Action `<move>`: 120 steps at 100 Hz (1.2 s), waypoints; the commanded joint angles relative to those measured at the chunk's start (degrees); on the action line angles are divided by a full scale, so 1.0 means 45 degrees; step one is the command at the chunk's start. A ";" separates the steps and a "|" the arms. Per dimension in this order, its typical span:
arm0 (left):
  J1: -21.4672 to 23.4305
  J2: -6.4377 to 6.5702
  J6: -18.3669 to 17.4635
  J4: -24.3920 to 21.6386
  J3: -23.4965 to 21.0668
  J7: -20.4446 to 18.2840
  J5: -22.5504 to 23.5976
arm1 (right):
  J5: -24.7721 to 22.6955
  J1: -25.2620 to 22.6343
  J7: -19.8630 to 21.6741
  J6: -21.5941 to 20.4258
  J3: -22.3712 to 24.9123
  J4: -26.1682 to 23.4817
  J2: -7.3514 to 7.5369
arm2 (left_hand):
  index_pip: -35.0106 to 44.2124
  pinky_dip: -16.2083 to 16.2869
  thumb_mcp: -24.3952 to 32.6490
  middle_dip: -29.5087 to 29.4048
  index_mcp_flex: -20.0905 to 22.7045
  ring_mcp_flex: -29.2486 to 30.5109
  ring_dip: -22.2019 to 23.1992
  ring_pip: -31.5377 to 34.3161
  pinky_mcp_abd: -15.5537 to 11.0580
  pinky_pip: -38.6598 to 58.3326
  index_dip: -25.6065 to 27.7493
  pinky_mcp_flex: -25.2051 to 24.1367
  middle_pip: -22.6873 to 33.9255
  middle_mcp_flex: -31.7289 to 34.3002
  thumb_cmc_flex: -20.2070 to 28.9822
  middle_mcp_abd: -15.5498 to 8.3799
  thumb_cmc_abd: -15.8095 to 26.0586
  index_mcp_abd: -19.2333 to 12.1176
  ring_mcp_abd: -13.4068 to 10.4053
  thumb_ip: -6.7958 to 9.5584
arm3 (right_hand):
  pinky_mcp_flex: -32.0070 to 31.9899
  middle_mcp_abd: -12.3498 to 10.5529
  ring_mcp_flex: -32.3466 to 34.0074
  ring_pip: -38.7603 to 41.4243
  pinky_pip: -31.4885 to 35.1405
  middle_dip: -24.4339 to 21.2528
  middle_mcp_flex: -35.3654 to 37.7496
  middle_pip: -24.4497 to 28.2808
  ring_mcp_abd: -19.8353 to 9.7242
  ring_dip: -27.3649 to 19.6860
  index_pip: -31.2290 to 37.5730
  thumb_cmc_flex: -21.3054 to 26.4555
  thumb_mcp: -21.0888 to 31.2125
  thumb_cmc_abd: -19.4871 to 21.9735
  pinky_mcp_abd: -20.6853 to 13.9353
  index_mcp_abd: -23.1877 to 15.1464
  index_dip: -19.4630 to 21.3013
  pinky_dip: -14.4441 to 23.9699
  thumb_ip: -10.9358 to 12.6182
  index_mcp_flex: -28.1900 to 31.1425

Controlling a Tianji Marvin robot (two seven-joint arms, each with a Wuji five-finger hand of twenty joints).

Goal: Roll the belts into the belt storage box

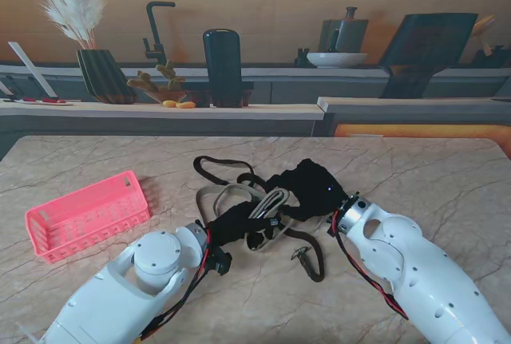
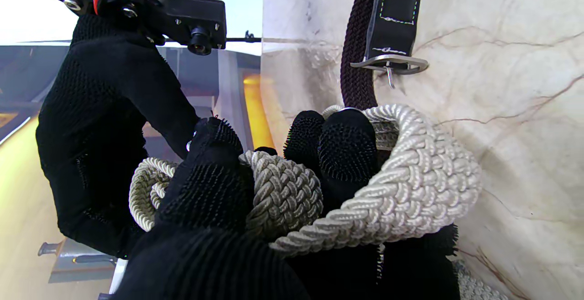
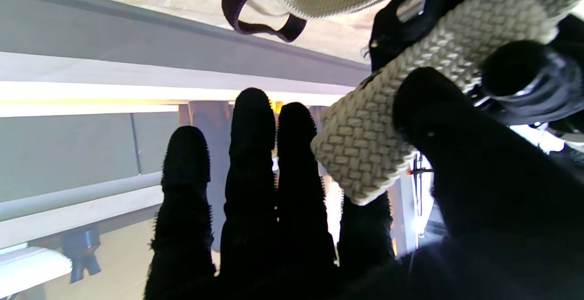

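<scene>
Marbled stone with thin brown veins forms the table (image 1: 447, 176), and a kitchen counter runs across the upper part of the stand view. At lower centre of that view lies the cream belt (image 1: 267, 203), a flat braided webbing, partly wound into a loose coil between the two hands. It looks light, limp and rough-surfaced, so it should grip well but will spring open if the coil is released; the best hold is probably across the wound layers, pinching them flat, not on a single strand. The left hand (image 1: 231, 228), in a black knit glove with bristly pads, is closed on this coil: in the left wrist view its fingertips (image 2: 346, 147) press into the loops. The right hand (image 1: 313, 187) clamps a flat cream stretch between thumb and forefinger, the other fingers extended, as the right wrist view shows. Tangled with it is the dark belt (image 1: 219, 167), a round-looking braided cord with a stitched leather tab and a metal buckle (image 2: 388, 65); it trails toward the upper centre and toward lower right, where its buckle end lies. That buckle is stiff and could snag. At centre left, well apart from the belts, stands the pink basket (image 1: 88, 216), slotted plastic, rigid, presumably the storage box.
</scene>
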 commanded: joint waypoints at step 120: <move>0.0557 -0.1247 -0.2683 0.0420 0.0193 0.4911 0.0367 | 0.0390 0.0645 -0.5249 0.4246 -0.1195 0.0540 -0.0950 | -0.5163 -0.5065 0.2656 -0.5722 -0.1916 -0.7714 -0.5101 -1.1065 -0.1503 -0.9311 -0.4359 -0.6303 -0.6849 -0.5344 -0.6827 -0.0428 -0.2631 -0.2000 0.0067 0.0427 | 0.0669 0.0203 0.1450 0.2544 0.1691 -0.0642 0.3639 0.2070 0.0059 0.0432 0.4570 0.1889 -0.0578 0.1112 0.0129 -0.1545 -0.3535 -0.0384 -0.0915 0.3774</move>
